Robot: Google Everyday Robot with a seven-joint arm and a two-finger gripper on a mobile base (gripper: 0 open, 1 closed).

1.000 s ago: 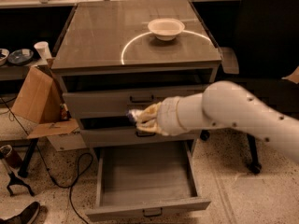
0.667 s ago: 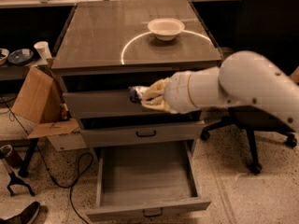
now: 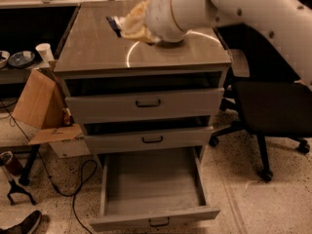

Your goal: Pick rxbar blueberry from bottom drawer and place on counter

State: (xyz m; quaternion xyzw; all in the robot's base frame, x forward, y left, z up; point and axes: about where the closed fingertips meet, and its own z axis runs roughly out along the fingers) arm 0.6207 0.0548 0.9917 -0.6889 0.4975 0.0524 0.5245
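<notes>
Camera view, upper centre: gripper (image 3: 127, 27) clamped on bar (image 3: 114, 23), held well above the worktop (image 3: 92, 50) over its front to middle part; bottom drawer (image 3: 152, 184), lower centre, open, no bar inside; pick judged done, set-down and release outstanding.

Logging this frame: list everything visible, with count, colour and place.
rxbar blueberry: one, dark blue, in the gripper, over the counter's front to middle part
counter: one, grey-brown with a pale arc, top of the cabinet
bottom drawer: one, grey, pulled out at floor level
upper drawers: two, grey, dark handles, slightly ajar
cardboard box: one, brown, left of the cabinet
cup: one, white, far left
office chair: one, black, right of the cabinet
cable: one, black, on the floor at left
shoe: one, dark, bottom-left corner
arm: one, white, from upper right
gripper: one, tan, shut on the bar above the counter
</notes>
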